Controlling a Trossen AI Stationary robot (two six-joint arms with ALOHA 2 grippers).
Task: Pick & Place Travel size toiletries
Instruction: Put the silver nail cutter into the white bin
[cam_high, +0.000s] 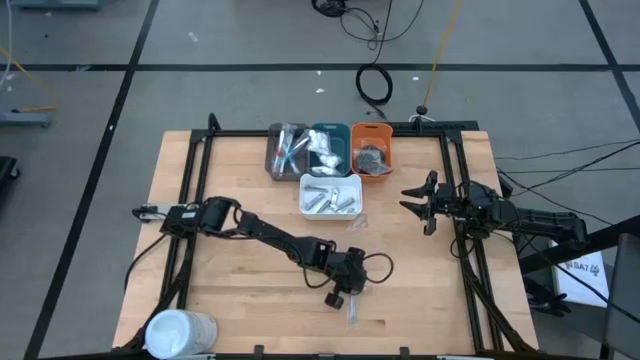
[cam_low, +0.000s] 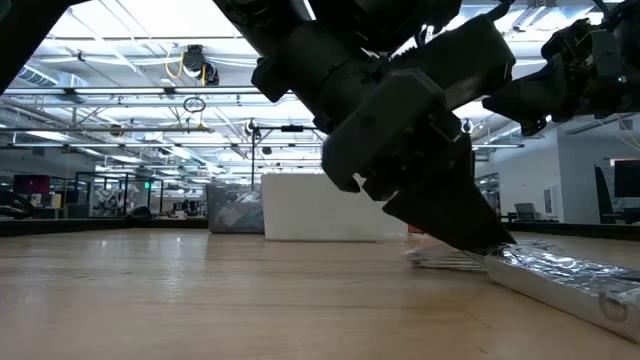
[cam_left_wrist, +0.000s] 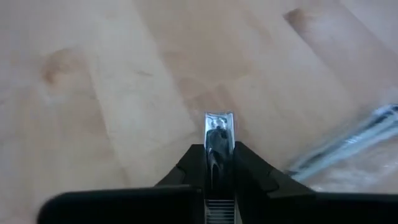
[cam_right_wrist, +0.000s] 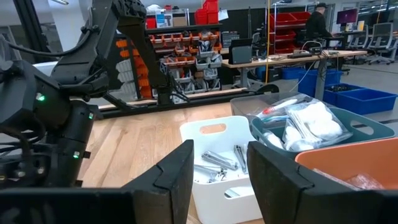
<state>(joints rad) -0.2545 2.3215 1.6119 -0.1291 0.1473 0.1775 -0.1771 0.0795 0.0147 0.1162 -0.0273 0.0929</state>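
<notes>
My left gripper (cam_high: 338, 290) (cam_left_wrist: 219, 155) is over the table's near middle, pointing down and shut on a small shiny silver item (cam_left_wrist: 219, 132). In the low view its fingertips (cam_low: 488, 238) are close to the tabletop. A slim stick in clear wrap (cam_high: 352, 313) (cam_left_wrist: 348, 142) (cam_low: 565, 275) lies flat on the wood just beside it. My right gripper (cam_high: 418, 200) (cam_right_wrist: 219, 180) waits open near the table's right side, facing the trays. More toiletries fill the grey tray (cam_high: 284, 150), teal tray (cam_high: 328, 147), orange tray (cam_high: 372, 157) and white tray (cam_high: 330, 196). My left gripper pinches the silver item between its two fingers, coming from above at a slant. One narrow end of the item (cam_left_wrist: 219, 121) sticks out past the fingertips. Whether the item touches the table cannot be told.
The four trays stand together at the table's far middle. A big white cylinder (cam_high: 180, 332) lies at the near left corner. Black frame rails (cam_high: 190, 200) run along the left and right sides. Bare wood lies between the left arm and the trays.
</notes>
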